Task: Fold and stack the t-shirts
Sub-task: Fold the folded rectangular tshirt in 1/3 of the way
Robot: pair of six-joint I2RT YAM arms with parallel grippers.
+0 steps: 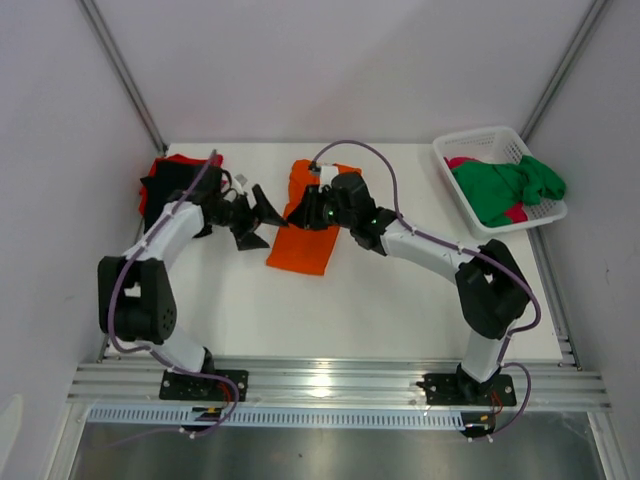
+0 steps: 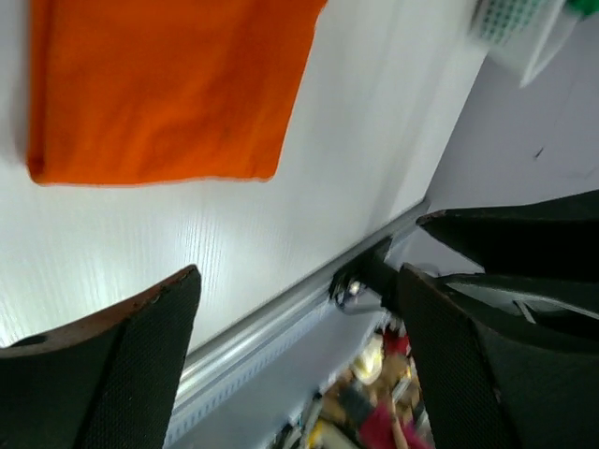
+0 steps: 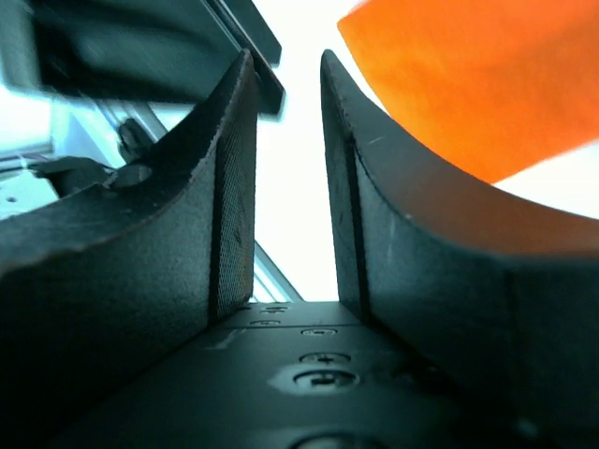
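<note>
Your orange t-shirt (image 1: 303, 245) lies partly folded, not yet stacked on the black-and-red pile (image 1: 160, 188). The green t-shirt (image 1: 505, 185) and pink t-shirt (image 1: 460, 162) wait in the basket (image 1: 480, 137). The left jaws gape wide and the right jaws part-way, both empty.

White surface (image 1: 380, 310): orange t-shirt (image 1: 303, 252) is laid partly folded near ctr. Black/red t-shirts (image 1: 165, 185) are piled to its left, toward far edge; white basket (image 1: 495, 148) is set far right.

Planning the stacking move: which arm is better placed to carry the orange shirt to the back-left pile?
Left, probably: the left claw stands open beside the orange shirt, between it and the black-and-red pile. The right claw hangs over the shirt's middle, farther from the pile.
</note>
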